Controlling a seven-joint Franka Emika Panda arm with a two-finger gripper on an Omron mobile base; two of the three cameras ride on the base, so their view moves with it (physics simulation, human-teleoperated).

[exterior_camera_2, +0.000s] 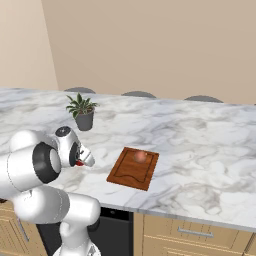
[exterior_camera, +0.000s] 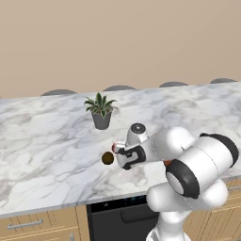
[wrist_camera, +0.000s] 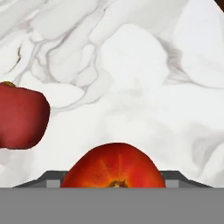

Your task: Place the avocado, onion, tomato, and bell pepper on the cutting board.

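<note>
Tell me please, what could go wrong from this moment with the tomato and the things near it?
1. The tomato is round and smooth, so it may slip from the gripper when lifted.
2. The bell pepper lies close beside it on the marble counter; the hand could knock it away.
3. The onion already sits on the cutting board; a careless placement could push it off.

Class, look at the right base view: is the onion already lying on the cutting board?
Yes: the onion sits on the cutting board, near its far edge.
</note>
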